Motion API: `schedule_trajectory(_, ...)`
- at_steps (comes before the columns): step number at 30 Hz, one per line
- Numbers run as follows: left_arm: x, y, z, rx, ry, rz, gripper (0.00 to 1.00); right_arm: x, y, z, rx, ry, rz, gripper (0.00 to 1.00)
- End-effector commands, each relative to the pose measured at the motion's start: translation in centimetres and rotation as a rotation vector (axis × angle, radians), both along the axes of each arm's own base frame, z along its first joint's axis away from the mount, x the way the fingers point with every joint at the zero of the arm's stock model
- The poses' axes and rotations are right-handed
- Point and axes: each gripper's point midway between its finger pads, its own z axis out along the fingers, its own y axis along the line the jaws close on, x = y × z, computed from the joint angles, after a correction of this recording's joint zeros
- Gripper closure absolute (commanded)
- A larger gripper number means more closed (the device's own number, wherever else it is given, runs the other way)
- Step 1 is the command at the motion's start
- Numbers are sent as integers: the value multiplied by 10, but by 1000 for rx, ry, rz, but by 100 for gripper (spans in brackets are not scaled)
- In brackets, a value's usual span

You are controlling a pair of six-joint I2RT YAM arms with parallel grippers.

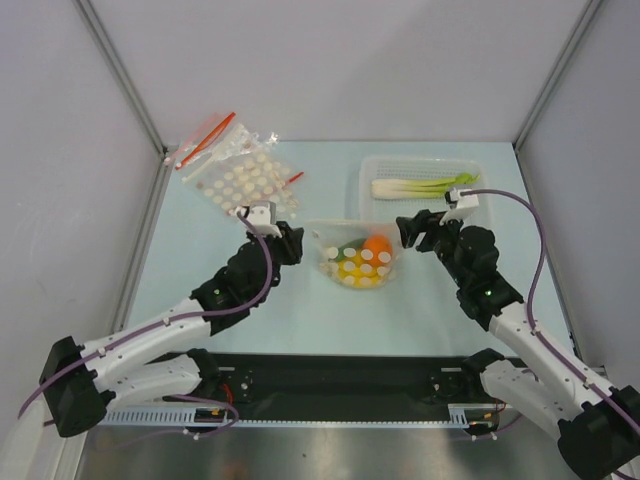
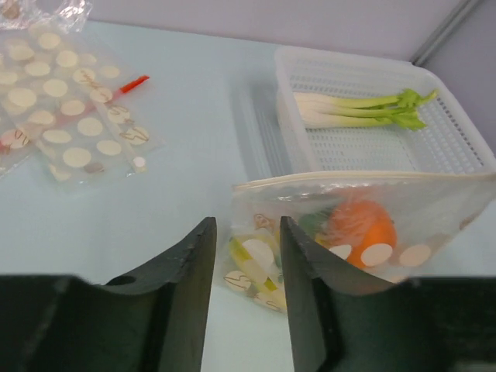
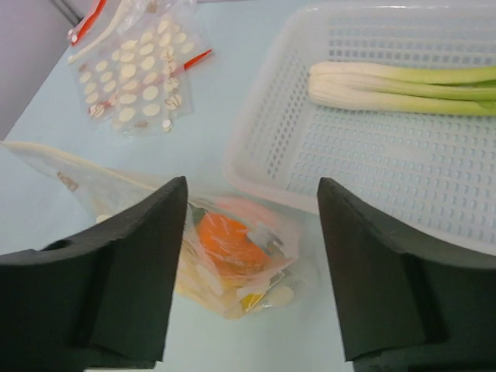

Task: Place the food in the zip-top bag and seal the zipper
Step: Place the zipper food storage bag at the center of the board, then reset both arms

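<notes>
Top external view: the zip-top bag [image 1: 360, 260], with the orange [image 1: 377, 245] inside, is laid mid-table between the grippers. The left gripper [image 1: 287, 242] is parted narrowly and the right gripper [image 1: 408, 232] widely; nothing is gripped. The long leek [image 1: 420, 185], lying in the basket [image 1: 368, 172], does not prevent the zipper [image 2: 349, 177] being sealed.

The clear bag [image 2: 443, 203] carries white dots; an orange [image 2: 360, 229] shows inside. The leek [image 2: 356, 108] is white and green, the basket [image 2: 349, 59] white mesh, the desk [image 2: 178, 182] pale blue.
</notes>
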Motion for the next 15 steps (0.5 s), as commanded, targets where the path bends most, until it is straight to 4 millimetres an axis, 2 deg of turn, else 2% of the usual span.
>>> schedule_trajectory(1, -11, -18, 30, -49, -85, -167, 54, 4, -17, 24, 90, -60, -109, 29)
schedule_trajectory(2, -16, -19, 34, -39, -93, -197, 47, 4, -22, 23, 111, -60, -139, 23)
schedule_trajectory(3, -20, -19, 42, -37, -110, -226, 36, 6, -35, 28, 216, -43, -236, 20)
schedule_trajectory(4, -30, -19, 54, -52, -141, -271, 31, 5, -42, 32, 259, -42, -278, 15)
schedule_trajectory(5, -34, -16, 57, -55, -155, -275, 25, 3, -45, 35, 277, -43, -290, 14)
schedule_trajectory(6, -37, -10, 52, -64, -163, -270, 8, -1, -38, 43, 268, -55, -240, 12)
schedule_trajectory(7, -40, -5, 54, -80, -179, -263, 3, -4, -35, 49, 243, -67, -210, 10)
schedule_trajectory(8, -46, 4, 69, -121, -234, -252, 0, -10, -36, 58, 251, -84, -199, 4)
schedule_trajectory(9, -48, 9, 60, -120, -235, -245, 0, -10, -41, 65, 259, -93, -227, 2)
schedule_trajectory(11, -54, 23, 69, -158, -277, -214, 0, -14, -53, 69, 318, -86, -297, 0)
schedule_trajectory(12, -55, 25, 65, -160, -281, -209, 0, -14, -63, 72, 340, -92, -354, 0)
schedule_trajectory(14, -57, 34, 69, -184, -303, -184, 0, -16, -69, 75, 375, -96, -380, 0)
schedule_trajectory(15, -57, 38, 65, -190, -298, -168, 0, -17, -70, 77, 386, -106, -383, 0)
